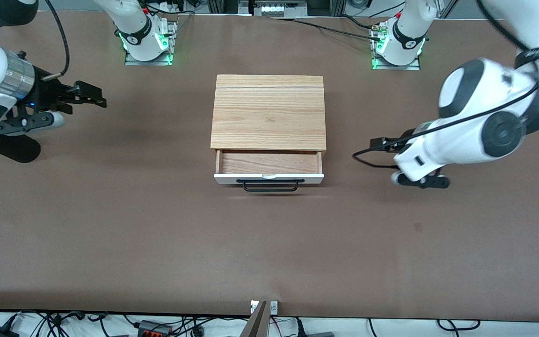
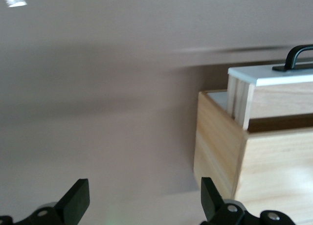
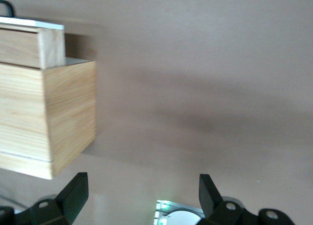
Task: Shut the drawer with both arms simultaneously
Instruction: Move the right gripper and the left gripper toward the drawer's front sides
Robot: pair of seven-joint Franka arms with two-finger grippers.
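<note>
Spreading across the whole scene, the brown table (image 1: 110, 234) carries a light-wood cabinet (image 1: 268, 112) at its middle, standing between the two arm bases and turned so its opening faces the front camera. That orientation leaves both flanks free, which probably explains why the arms sit at either end. The drawer (image 1: 269, 163) stands partly pulled out toward the front camera, its white front panel (image 1: 268, 177) and black bar handle (image 1: 270, 185) clear of the cabinet, so the closing push has not yet happened.

The left arm (image 1: 480, 126) is held high toward its own end of the table, and the left gripper (image 2: 142, 200) points at the cabinet's side, fingers spread wide and holding nothing. The right gripper (image 1: 82, 96) hovers over bare table toward the right arm's end, well apart from the cabinet, also spread wide and empty. Neither touches the drawer; both seem staged to swing round to the front panel together.
</note>
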